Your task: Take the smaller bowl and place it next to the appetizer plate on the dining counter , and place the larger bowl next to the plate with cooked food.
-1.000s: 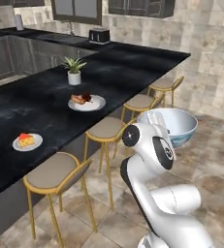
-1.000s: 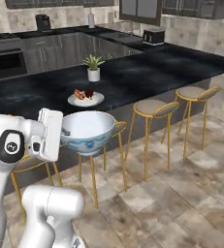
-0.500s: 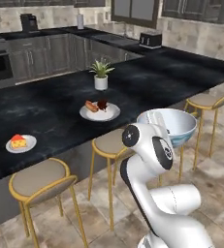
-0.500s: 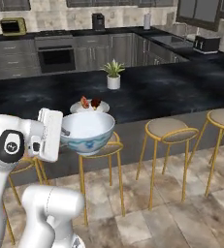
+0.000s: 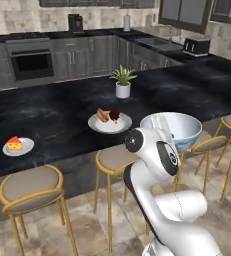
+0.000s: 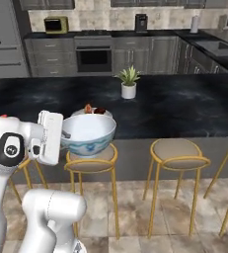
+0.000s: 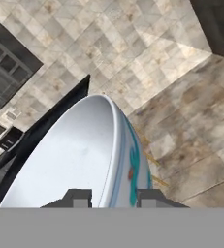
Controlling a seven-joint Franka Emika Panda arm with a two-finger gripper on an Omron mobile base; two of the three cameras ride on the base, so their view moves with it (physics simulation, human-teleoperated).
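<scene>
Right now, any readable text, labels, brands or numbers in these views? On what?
None readable in any view.
larger bowl, held in the gripper: blue and reddish floral pattern, no lettering.
oven: control strip too small and blurred to tell if it carries marks.
toaster and coffee maker: no legible brand.
plate with cooked food and appetizer plate: plain white.

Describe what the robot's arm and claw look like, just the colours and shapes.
The arm is glossy white with rounded, bulbous segments and round dark grey caps at the joints. In the right base view its hand is a boxy white block. The claw ends in two small, dark grey, square-edged fingertips. No cables or lettering are visible.
</scene>
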